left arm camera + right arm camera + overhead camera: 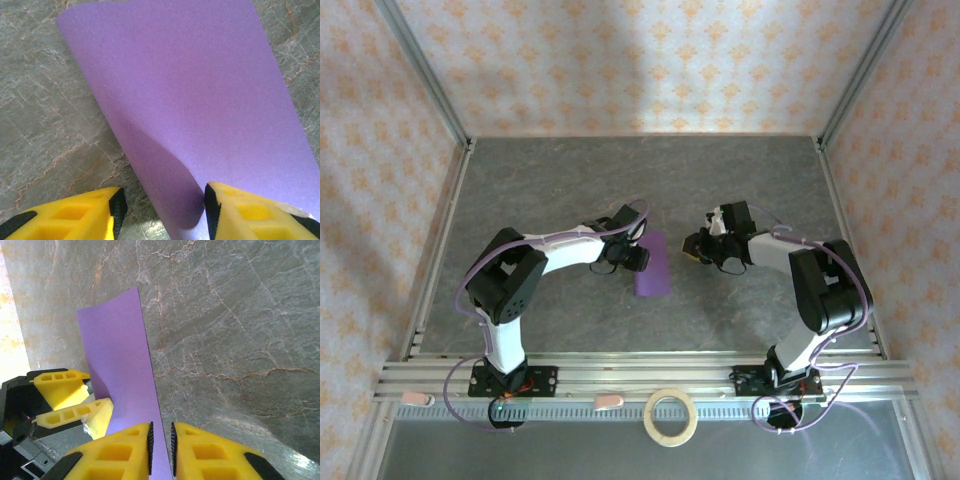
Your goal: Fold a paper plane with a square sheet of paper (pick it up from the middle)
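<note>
The thin purple folded sheet of paper (653, 263) is lying mid grey stone-look surface (570, 180), btwn the two arms. L claw (162, 215) is standing open, w/ yellow fingers (75, 215) either side of the paper's left edge. R claw (161, 450) is sitting just right of the paper, fingers nearly together. Can't tell if it's pinching anything.

A grey, stone-veined bench (570, 180) sits inside a small booth. Cream wallpaper with a repeating orange floral motif covers the back wall (640, 60) and the side walls (370, 200). Silver metal posts (425, 75) rise from the far corners. Ribbed aluminium rails (640, 372) run along the near edge. The light is soft and even, with a dim patch on the back wall.
</note>
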